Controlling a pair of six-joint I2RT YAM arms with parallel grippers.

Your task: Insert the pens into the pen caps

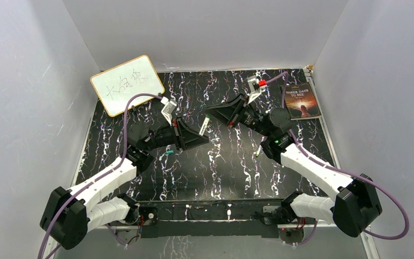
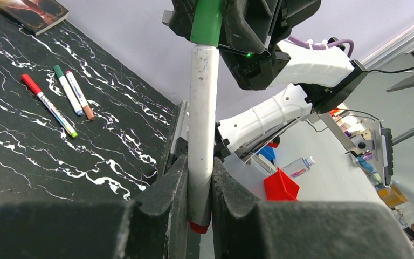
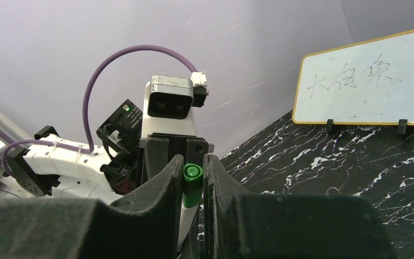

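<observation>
A white pen point(image 2: 202, 108) with a red end stands clamped between my left gripper's point(image 2: 199, 164) jaws. Its top end sits in a green pen cap point(image 2: 207, 21), which my right gripper point(image 3: 193, 162) is shut on. In the right wrist view the green cap point(image 3: 192, 186) shows end-on between the fingers, with the white barrel below it. In the top view the two grippers, left point(image 1: 204, 136) and right point(image 1: 210, 113), face each other over mid-table with the pen point(image 1: 204, 126) between them. Three capped pens point(image 2: 67, 91) lie on the table. A teal cap point(image 1: 168, 152) lies near the left arm.
A small whiteboard point(image 1: 127, 84) stands at the back left, also in the right wrist view point(image 3: 364, 81). A book point(image 1: 301, 101) lies at the back right, also in the left wrist view point(image 2: 29, 11). One of the three pens on the table shows beside the right arm. Grey walls enclose the table.
</observation>
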